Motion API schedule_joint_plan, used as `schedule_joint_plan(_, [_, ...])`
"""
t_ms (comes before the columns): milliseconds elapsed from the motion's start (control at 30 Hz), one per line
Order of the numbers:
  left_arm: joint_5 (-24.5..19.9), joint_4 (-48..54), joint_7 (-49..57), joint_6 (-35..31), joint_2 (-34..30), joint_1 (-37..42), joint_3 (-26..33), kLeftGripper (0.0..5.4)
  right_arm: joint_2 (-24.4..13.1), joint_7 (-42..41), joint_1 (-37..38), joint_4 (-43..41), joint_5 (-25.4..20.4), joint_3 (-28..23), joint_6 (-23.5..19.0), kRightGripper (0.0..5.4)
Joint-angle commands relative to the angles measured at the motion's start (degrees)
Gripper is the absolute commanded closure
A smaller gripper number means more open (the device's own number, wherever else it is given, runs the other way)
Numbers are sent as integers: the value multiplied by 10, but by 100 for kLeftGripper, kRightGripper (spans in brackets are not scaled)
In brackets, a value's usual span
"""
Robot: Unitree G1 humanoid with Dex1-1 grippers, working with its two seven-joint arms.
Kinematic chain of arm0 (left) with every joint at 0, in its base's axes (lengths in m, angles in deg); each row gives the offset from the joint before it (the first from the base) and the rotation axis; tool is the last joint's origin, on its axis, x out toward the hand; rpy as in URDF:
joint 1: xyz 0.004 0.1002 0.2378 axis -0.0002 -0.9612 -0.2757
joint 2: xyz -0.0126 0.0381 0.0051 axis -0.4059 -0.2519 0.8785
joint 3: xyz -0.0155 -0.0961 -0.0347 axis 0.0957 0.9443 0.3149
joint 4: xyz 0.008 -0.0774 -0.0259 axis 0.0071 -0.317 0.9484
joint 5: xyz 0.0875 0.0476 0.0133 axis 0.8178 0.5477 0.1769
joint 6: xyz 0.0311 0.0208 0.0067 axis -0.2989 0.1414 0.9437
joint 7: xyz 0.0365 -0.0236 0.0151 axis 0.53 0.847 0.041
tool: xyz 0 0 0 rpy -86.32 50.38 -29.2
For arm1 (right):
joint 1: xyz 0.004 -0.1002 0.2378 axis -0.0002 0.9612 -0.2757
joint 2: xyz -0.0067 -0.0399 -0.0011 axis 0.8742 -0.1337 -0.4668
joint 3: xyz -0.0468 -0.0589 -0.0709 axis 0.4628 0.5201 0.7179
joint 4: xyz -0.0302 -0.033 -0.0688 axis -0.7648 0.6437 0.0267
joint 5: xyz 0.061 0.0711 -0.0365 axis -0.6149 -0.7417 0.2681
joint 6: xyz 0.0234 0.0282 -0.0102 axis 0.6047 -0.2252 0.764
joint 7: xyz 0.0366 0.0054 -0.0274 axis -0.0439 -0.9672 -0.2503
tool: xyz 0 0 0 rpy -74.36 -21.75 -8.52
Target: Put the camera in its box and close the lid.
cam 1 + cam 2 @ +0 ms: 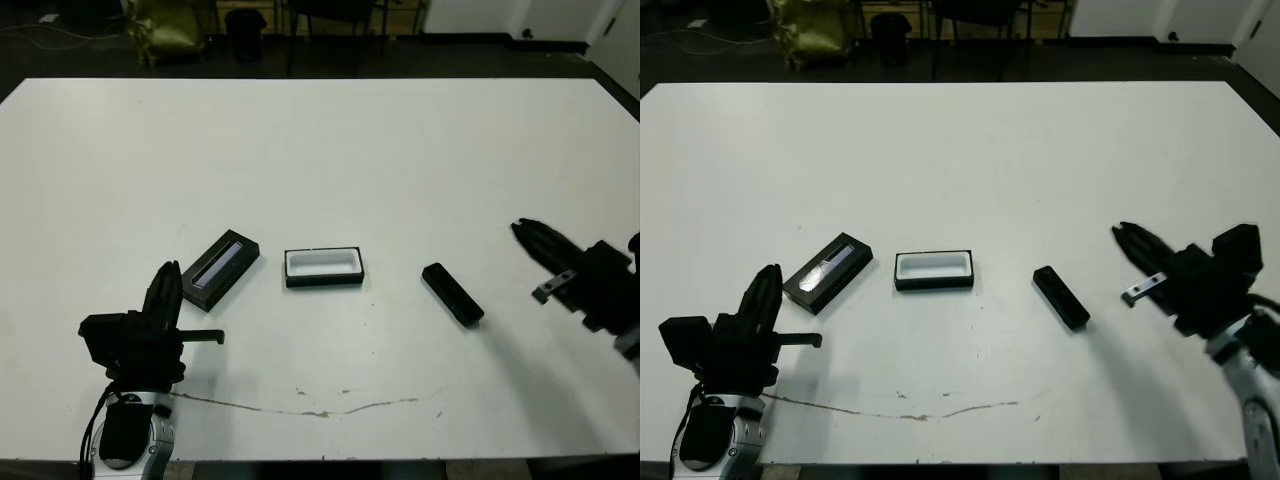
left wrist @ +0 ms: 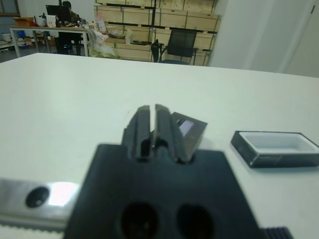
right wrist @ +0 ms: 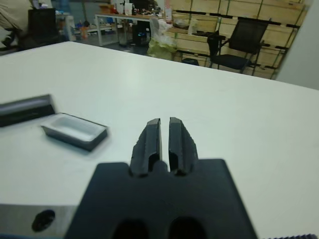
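Observation:
The box (image 1: 323,267), a shallow black tray with white lining, lies near the table's middle. To its left the lid (image 1: 221,266) lies flat with its grey stripe up. The camera (image 1: 452,294), a slim black bar, rests on the table right of the box. My left gripper (image 1: 166,277) hovers at the front left, shut and holding nothing, a short way in front of the lid (image 2: 188,130). My right gripper (image 1: 522,231) is at the right, shut and holding nothing, apart from the camera. The box (image 3: 75,130) also shows in the right wrist view; the camera does not.
A thin dark scuff line (image 1: 330,408) runs along the white table near its front edge. Chairs (image 1: 330,15) and a yellow bag (image 1: 170,25) stand on the floor beyond the far edge.

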Motion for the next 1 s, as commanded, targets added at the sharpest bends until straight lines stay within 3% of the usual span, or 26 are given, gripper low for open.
schedule_joint_plan(33, [7,5,4,-15,-4,-7,-1,538,28,30,42,-16,22,20,-8,540])
schedule_joint_plan(333, [-3,4,2,-18,0,-8,-1,538,91,90,109,-60,92,64,18,540])
schedule_joint_plan(533, [-6,-15,-5,6,-1,-3,2,540,91,124,125,-100,101,71,-44,520])
schedule_joint_plan(900, [-3,-13,-5,-1,-2,-5,0,540,83,117,102,-87,89,69,-85,285])
schedule_joint_plan(1000, [-2,-10,-3,-4,-1,-6,0,540,73,100,95,-72,94,72,-79,214])
